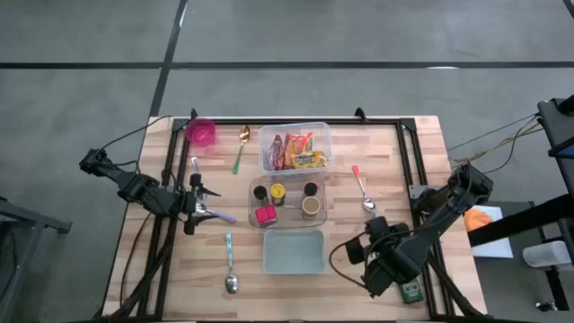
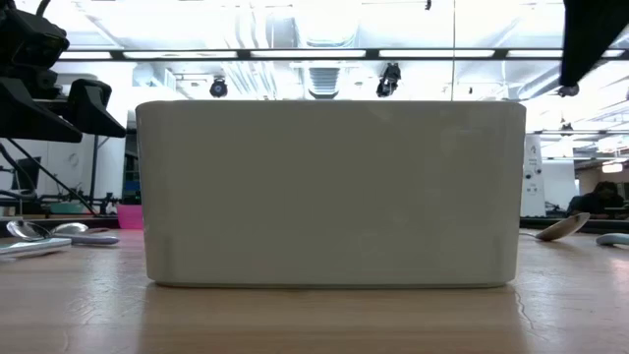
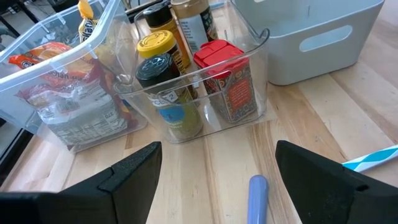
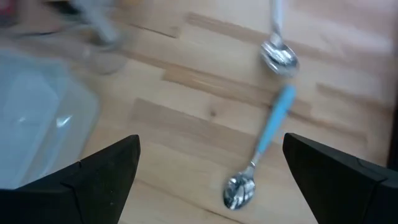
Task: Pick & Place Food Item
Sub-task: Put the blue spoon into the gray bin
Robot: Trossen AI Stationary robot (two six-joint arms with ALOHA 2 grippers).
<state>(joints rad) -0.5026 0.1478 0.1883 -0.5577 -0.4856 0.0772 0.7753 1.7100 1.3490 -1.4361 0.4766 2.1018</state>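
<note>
Room: grey floor, bright ceiling strip lights.
Desk: pale wooden plank desk (image 1: 134, 260).
Food: clear plastic tub of snack packets (image 1: 295, 146), far side.
Left gripper (image 1: 204, 212): jaws wide, empty.
Right gripper (image 1: 359, 251): jaws wide, empty.
Writing: jar labels unreadable.

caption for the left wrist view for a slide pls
Open left gripper faces a clear bin of spice jars, snack bin beside it.
</note>
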